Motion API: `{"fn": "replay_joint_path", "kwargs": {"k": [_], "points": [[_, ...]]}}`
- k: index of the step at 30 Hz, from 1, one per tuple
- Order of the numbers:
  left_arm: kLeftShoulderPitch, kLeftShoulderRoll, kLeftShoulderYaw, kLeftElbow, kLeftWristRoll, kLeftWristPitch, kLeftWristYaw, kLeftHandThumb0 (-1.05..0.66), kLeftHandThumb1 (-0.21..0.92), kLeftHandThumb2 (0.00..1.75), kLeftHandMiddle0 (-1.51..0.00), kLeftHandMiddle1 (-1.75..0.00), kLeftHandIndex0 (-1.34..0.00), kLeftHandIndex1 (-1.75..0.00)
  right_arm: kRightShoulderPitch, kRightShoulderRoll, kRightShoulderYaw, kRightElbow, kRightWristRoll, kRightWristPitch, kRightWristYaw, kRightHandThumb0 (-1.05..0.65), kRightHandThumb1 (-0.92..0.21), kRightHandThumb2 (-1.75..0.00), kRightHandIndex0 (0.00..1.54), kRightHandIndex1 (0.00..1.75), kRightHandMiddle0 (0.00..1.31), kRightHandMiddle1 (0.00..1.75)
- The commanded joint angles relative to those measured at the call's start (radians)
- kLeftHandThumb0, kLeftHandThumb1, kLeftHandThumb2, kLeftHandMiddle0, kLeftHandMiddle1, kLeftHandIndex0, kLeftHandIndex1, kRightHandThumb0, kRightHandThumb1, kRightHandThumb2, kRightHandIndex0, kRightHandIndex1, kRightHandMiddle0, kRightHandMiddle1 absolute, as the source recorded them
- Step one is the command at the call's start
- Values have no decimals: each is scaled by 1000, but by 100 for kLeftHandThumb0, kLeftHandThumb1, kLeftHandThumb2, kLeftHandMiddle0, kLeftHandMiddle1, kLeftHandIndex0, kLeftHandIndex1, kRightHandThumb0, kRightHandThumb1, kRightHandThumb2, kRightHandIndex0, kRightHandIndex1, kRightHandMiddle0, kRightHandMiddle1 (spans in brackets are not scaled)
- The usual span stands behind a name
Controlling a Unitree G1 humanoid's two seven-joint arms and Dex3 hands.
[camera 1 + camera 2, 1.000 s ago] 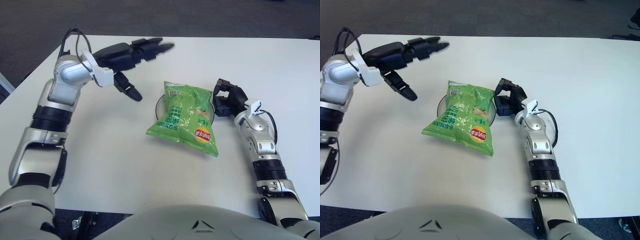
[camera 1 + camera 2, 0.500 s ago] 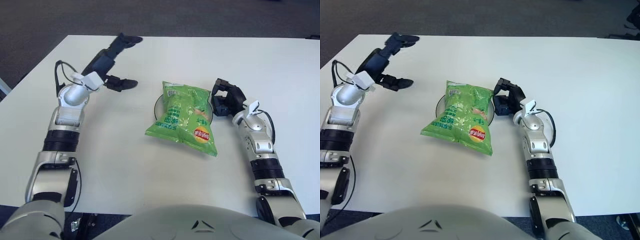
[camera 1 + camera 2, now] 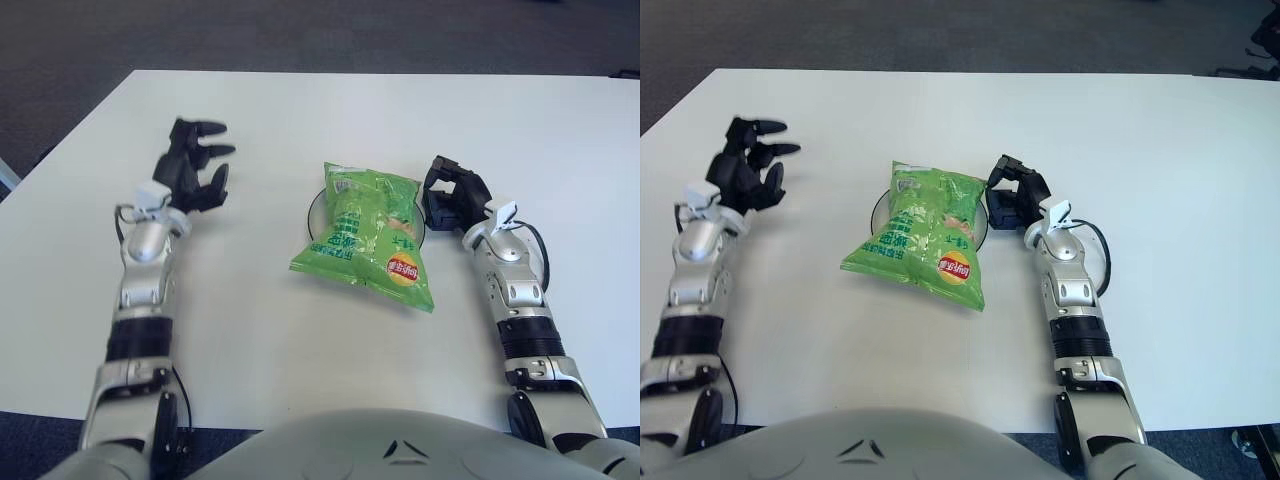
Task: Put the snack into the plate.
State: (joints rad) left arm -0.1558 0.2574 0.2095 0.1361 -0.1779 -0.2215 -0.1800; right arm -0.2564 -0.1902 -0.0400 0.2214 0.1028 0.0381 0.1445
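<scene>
The green snack bag (image 3: pixel 366 235) lies flat over the pale plate (image 3: pixel 317 208), covering nearly all of it; only slivers of rim show at the bag's left and right edges, and the lower end of the bag hangs past the plate onto the white worktop (image 3: pixel 300 350). By the look of it, the bag is already on the plate, so the task seems all but finished.

The left hand (image 3: pixel 192 178) is moving above the worktop well apart from the bag, its fingers (image 3: pixel 210 152) spread and holding nothing. The right hand (image 3: pixel 452 196) sits just beside the plate's right rim, its fingers (image 3: pixel 441 166) curled loosely and gripping nothing; whether they touch the rim I cannot tell.

The bag is probably light, puffy with air and slick-skinned, with brittle contents, so a hard squeeze across the middle would likely crush what is inside or let it squirt free. If it needs centring, a gentle pinch on a crimped end seam, or a soft nudge against a long side, looks safer.
</scene>
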Motion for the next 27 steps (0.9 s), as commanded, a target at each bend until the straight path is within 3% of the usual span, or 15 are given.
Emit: {"fn": "replay_joint_path", "kwargs": {"k": [1,5,7,11,16,21,27], "points": [[58,-78,17,-33,14,-56,78,-38,80,69,-43,-171,-25,-174,70,19,1,53,-23,72,-29,-49,-29,-135,127,175,64,175],[165,-176,11,-54,48,-145,163,-37,80,69,-50,-174,-26,-174,72,34,-10,39,-22,83,-70,-49,-29,-134,127,175,63,175],[198,-202,9,-59,67,-152,205,-37,80,68,-55,-174,-26,-175,72,49,-21,31,-22,87,-105,-49,-29,-134,127,175,63,175],[214,-185,6,-18,82,-161,221,-37,80,69,-66,-175,-27,-175,72,63,-32,27,-20,85,-141,-49,-29,-135,128,175,64,175],[199,-132,40,169,67,-225,186,-37,75,76,-81,-175,-30,-175,72,72,-41,35,-21,62,-171,-50,-27,-137,129,175,65,175],[203,-142,40,213,76,-252,203,-38,69,85,-94,-175,-34,-175,76,79,-58,35,-16,46,-187,-50,-26,-139,131,175,66,175],[210,-176,38,217,95,-251,258,-40,60,95,-105,-175,-40,-175,81,119,-113,67,43,-99,-173,-53,-20,-146,132,175,71,175]]}}
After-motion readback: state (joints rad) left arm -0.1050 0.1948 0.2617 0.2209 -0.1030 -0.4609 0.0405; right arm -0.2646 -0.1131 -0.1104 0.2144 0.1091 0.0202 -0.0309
